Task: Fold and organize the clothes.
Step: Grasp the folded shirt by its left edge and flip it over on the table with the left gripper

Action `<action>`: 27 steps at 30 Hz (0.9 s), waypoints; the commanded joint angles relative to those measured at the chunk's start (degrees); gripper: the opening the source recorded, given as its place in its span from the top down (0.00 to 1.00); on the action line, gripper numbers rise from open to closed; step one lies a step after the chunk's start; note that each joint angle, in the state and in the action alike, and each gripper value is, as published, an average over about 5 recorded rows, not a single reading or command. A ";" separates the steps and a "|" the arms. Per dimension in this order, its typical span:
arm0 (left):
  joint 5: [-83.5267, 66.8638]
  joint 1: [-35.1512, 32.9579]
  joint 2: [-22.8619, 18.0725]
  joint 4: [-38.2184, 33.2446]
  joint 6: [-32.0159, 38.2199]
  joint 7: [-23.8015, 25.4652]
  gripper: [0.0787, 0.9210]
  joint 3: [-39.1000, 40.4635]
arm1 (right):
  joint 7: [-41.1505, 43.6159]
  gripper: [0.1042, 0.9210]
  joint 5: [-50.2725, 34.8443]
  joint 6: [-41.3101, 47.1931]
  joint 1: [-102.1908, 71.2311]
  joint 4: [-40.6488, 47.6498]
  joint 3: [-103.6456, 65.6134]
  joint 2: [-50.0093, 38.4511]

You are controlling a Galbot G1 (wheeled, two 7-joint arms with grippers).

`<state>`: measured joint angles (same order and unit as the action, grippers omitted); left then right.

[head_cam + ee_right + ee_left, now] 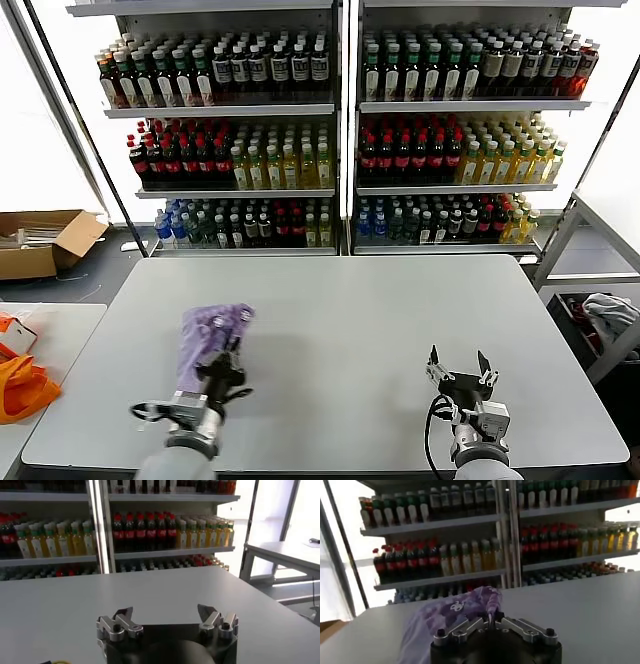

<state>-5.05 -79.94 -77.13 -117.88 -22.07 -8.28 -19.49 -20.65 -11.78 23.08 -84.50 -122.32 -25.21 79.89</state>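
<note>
Left tool (pixel 228 368) at 7 o'clock above the counter (pixel 340 340), jaws closed together, pinching the right edge of the shirt (pixel 205 335). Shirt bunched into a narrow lavender heap with darker print showing, hanging above the counter left of centre, stretching from the tool toward 11 o'clock. Right tool (pixel 459 368) at 5 o'clock, jaws spread wide, holding nothing, well apart from the shirt. Bottle shelves (pixel 340 110) behind at 12 o'clock.

T-shirt (pixel 210 335): near end hidden behind left gripper (pixel 226 366); print unreadable. Orange fabric (pixel 22 385) and cardboard box (pixel 45 243) cut by head view's left edge. Grey-white heap (pixel 605 315) partly behind frame. Bottle labels (pixel 250 70) too small.
</note>
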 commanded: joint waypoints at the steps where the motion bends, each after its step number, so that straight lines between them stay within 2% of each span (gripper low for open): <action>1: 13.38 7.71 -13.40 19.04 0.22 -3.08 0.96 19.32 | 1.09 0.12 2.44 -0.17 -0.77 -1.74 0.59 0.63; 5: 12.64 7.88 -11.93 18.55 0.06 -2.44 0.96 18.03 | 1.15 0.12 2.53 -0.22 -1.08 -1.66 0.71 0.69; 10: 3.28 6.65 -11.04 13.31 0.33 -1.36 0.96 18.29 | 1.07 0.12 2.59 -0.53 -0.85 -0.49 1.36 1.10; 15: -10.19 6.05 -11.49 9.96 4.46 0.34 0.96 19.46 | 1.06 0.12 2.70 -0.58 -0.37 0.41 2.10 1.41; 22: -14.82 8.58 -12.59 9.99 7.67 -1.05 0.96 17.76 | 0.97 0.12 2.87 -0.54 -0.02 1.03 2.54 1.52; 27: -16.15 8.86 -10.83 7.87 6.77 -1.01 0.85 16.67 | 0.90 0.12 2.94 -0.51 -0.07 1.24 2.61 1.35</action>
<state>-12.61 -72.67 -88.26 -107.60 -17.16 -9.19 -3.02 -19.78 -9.07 22.60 -84.61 -121.60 -22.81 81.22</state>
